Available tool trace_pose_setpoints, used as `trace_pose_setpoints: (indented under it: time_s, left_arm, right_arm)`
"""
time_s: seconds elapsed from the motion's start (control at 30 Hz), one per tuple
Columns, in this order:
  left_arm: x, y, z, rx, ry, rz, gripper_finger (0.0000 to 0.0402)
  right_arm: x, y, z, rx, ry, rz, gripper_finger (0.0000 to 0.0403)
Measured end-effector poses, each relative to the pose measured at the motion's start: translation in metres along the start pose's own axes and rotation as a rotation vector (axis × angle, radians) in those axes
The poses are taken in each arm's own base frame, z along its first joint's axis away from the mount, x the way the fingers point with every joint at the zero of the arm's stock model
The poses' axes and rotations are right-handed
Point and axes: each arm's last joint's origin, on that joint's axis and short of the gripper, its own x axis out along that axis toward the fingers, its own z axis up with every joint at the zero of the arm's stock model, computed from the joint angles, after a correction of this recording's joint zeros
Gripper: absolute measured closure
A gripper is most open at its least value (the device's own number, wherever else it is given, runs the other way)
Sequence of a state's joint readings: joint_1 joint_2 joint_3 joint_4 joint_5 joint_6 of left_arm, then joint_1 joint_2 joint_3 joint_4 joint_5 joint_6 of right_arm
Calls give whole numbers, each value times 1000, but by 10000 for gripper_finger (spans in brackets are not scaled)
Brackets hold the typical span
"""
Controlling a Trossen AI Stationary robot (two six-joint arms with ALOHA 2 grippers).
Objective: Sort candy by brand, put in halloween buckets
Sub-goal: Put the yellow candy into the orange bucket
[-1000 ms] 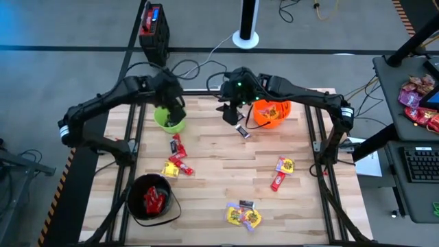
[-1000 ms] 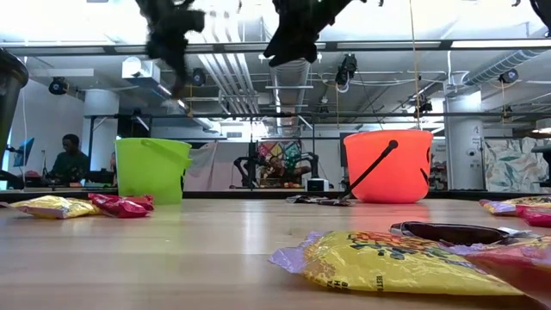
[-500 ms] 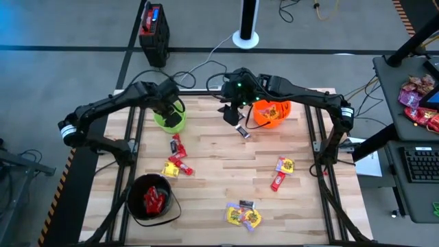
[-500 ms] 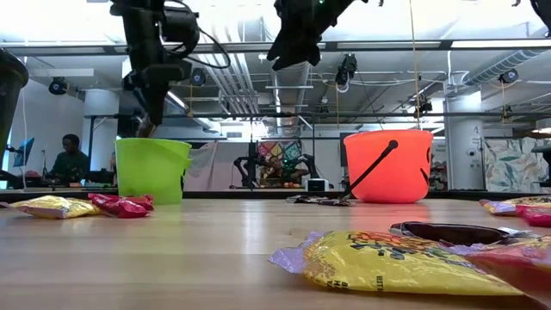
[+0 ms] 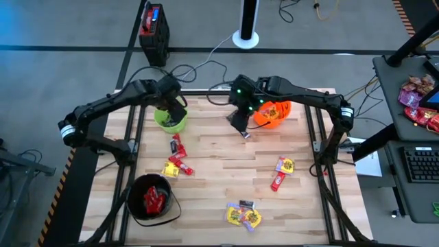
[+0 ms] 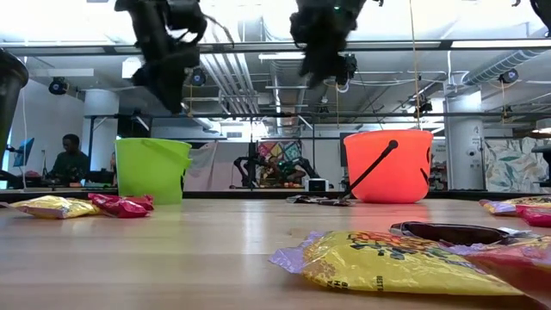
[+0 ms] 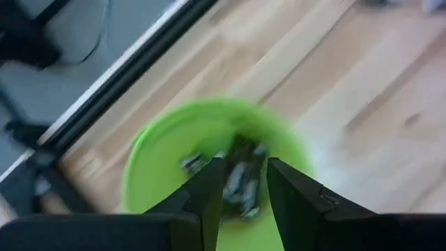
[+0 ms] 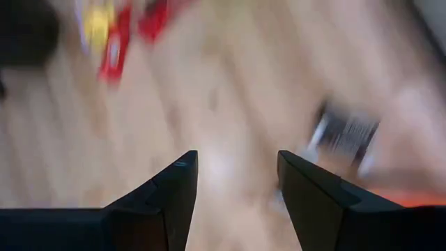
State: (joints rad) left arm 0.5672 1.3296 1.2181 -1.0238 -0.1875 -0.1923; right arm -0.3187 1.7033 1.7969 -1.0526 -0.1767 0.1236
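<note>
My left gripper (image 5: 173, 110) (image 7: 244, 167) hangs open above the lime green bucket (image 5: 169, 121) (image 7: 209, 160) at the far left. Dark-wrapped candies (image 7: 240, 181) lie in that bucket. My right gripper (image 5: 240, 125) (image 8: 235, 157) is open, slanting down high above a dark and silver candy (image 5: 245, 133) (image 8: 345, 132) lying on the table beside the orange bucket (image 5: 271, 113). The black bucket (image 5: 151, 199) at the near left holds red candies. Red and yellow candies lie in groups on the wood (image 5: 177, 159) (image 5: 282, 171) (image 5: 243, 215).
A heap of pink-red packets (image 5: 417, 103) sits on a side desk off to the right. A black box (image 5: 152, 27) stands beyond the far edge. Bare wood lies in the table's middle (image 5: 226, 171). A person (image 6: 69, 159) sits far back in the room.
My left gripper has come down over the green bucket. My right gripper has tipped further downward and swung a little toward the near edge, over the dark and silver candy. The candies on the table have kept their places.
</note>
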Motion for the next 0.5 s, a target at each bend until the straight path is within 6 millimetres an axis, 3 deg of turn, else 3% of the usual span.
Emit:
trace_pose_setpoints:
  time_s: [0.27, 0.5]
  left_arm:
    - [-25, -15, 31, -8, -275, -127, 304]
    - [-43, -22, 44, 7, -408, -168, 303]
  right_arm:
    - [-9, 19, -48, 84, 465, 27, 213]
    - [-20, 33, -84, 126, 389, 42, 213]
